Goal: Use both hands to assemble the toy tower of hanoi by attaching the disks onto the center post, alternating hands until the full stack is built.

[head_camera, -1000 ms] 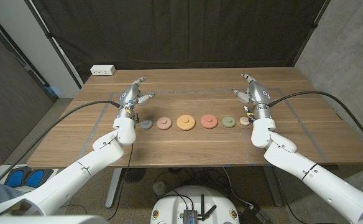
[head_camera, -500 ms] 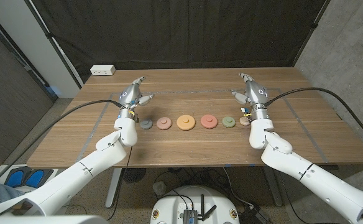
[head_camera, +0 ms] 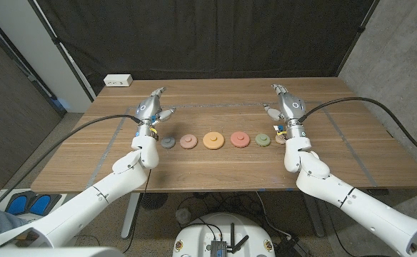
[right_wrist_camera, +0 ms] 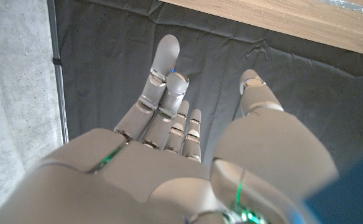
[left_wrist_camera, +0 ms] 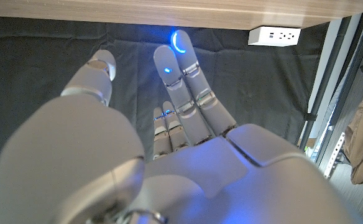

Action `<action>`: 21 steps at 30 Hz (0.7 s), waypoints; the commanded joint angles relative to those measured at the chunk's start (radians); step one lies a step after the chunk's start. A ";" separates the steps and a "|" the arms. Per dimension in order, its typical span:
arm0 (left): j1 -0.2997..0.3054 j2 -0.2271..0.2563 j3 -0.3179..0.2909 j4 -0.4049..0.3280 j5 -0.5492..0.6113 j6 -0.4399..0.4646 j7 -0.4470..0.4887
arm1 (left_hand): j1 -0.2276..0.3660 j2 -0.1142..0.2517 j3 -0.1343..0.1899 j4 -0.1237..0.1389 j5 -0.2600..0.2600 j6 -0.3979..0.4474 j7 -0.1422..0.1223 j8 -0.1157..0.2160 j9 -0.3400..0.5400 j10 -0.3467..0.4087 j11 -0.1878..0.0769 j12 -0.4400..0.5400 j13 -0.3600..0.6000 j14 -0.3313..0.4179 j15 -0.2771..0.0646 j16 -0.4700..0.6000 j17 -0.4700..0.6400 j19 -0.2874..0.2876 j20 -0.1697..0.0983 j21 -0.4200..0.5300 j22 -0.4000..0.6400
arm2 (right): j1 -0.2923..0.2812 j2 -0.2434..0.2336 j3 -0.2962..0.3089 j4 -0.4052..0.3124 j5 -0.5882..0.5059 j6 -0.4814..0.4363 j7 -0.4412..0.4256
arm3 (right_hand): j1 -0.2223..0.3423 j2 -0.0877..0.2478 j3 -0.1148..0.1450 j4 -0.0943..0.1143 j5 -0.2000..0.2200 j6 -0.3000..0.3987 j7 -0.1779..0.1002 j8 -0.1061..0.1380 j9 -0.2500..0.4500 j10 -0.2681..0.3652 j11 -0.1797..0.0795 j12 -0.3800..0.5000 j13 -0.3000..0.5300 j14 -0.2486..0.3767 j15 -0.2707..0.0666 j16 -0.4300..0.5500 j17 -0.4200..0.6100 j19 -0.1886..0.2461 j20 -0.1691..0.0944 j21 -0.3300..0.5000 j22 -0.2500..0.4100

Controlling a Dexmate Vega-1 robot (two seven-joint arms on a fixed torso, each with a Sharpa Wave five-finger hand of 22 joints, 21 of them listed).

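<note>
Since the earlier frame, right hand (head_camera: 283,108) shifts slightly left; left hand (head_camera: 152,109) holds position. Both hover with fingers apart, empty. Disks (head_camera: 212,140) lie in a left-right row, just nearer than both hands; no post visible.

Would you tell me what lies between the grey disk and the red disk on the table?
In the head view, the pink disk and the orange disk lie between the grey disk and the red disk.
</note>
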 commanded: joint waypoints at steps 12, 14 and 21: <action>-0.034 0.093 0.035 -0.122 0.031 0.144 -0.252 | 0.018 0.010 -0.021 -0.001 0.006 -0.005 0.008 0.001 0.004 -0.014 0.012 -0.003 0.004 -0.020 -0.057 0.006 -0.016 -0.027 -0.089 0.013 -0.005 | 0.011 -0.055 0.028 -0.118 0.095 -0.033 0.243 | 0.017 0.014 -0.017 -0.003 0.000 0.052 0.013 0.020 0.016 0.017 -0.001 0.006 0.021 0.004 -0.097 0.006 -0.002 -0.017 -0.088 0.031 -0.009; -0.035 0.100 0.035 -0.133 0.031 0.155 -0.268 | 0.018 0.011 -0.023 -0.001 0.006 -0.003 0.008 0.002 0.004 -0.011 0.012 -0.002 0.005 -0.019 -0.057 0.009 -0.015 -0.027 -0.089 0.014 -0.005 | 0.014 -0.053 0.029 -0.125 0.103 -0.046 0.258 | 0.019 0.016 -0.020 -0.003 0.001 0.055 0.017 0.020 0.016 0.016 -0.002 0.006 0.024 -0.004 -0.097 -0.002 -0.011 -0.020 -0.087 0.034 -0.014; -0.041 0.134 0.025 -0.169 -0.004 0.171 -0.355 | 0.021 0.018 -0.030 0.001 0.007 0.013 0.016 0.009 0.006 0.003 0.013 0.003 0.007 -0.020 -0.057 0.017 -0.017 -0.032 -0.083 0.020 -0.007 | 0.017 -0.059 0.042 -0.145 0.149 -0.057 0.295 | 0.022 0.026 -0.022 -0.001 0.005 0.084 0.019 0.030 0.017 0.035 0.003 0.013 0.030 0.002 -0.097 0.002 -0.010 -0.019 -0.088 0.042 -0.021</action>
